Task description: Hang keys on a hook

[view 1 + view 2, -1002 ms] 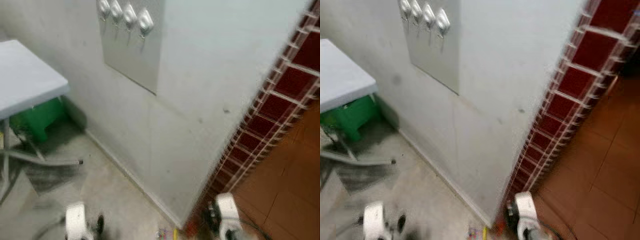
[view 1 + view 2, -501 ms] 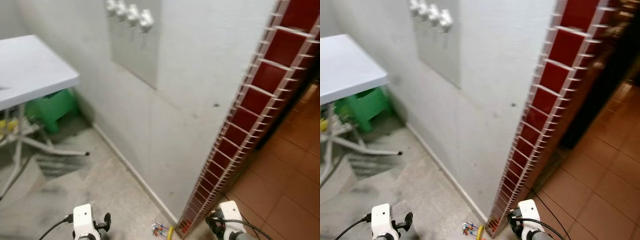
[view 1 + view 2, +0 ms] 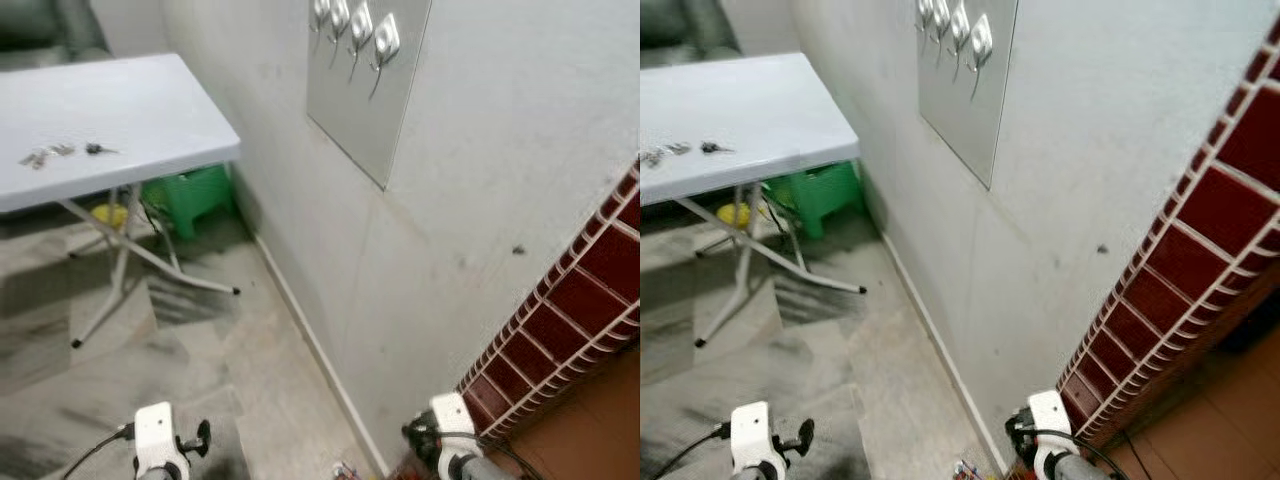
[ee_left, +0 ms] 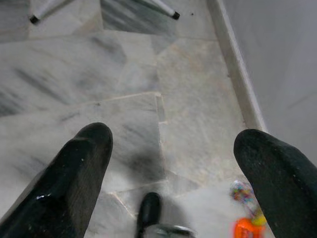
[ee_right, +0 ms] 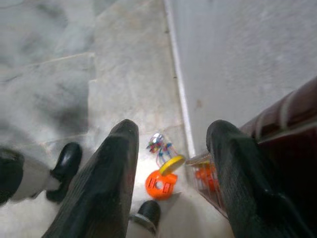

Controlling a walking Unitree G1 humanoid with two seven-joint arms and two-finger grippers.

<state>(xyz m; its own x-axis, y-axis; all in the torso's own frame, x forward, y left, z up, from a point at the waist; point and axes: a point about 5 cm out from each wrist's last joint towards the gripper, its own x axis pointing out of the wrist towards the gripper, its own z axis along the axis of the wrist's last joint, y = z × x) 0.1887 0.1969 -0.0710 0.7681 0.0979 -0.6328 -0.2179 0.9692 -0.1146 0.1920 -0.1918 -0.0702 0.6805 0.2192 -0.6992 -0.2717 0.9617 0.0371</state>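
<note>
I logged the scene from the head cameras, largest items first. A pale plastered wall (image 3: 480,150) ran from the upper middle down to the lower right, ending at a corner faced with dark red tiles (image 3: 580,310). A grey marble floor (image 3: 150,370) with dark veining filled the lower left. A white folding surface (image 3: 110,105) stood at upper left on thin metal legs (image 3: 120,280), with a green plastic stool (image 3: 190,195) under it against the wall.

A grey metal panel (image 3: 370,110) was fixed to the wall, carrying a row of four shiny hooks (image 3: 385,45) along its top; I saw nothing hanging on them. The keys (image 3: 60,152) lay on the surface near its middle, in small separate pieces, well apart from the hooks.

Both arms hung low at the bottom of the head views. In the left wrist view the left gripper (image 4: 173,168) pointed down at the floor with its two black fingers (image 4: 84,168) spread wide and nothing between them. In the right wrist view the right gripper (image 5: 171,173) was likewise spread apart and empty, aimed at the floor next to the skirting.

On the floor near the wall corner I noted small clutter: an orange round object (image 5: 159,184) with a yellow piece (image 5: 172,164) touching it, and a small multicoloured item (image 5: 158,144) just beside them. I could not identify these further.
</note>
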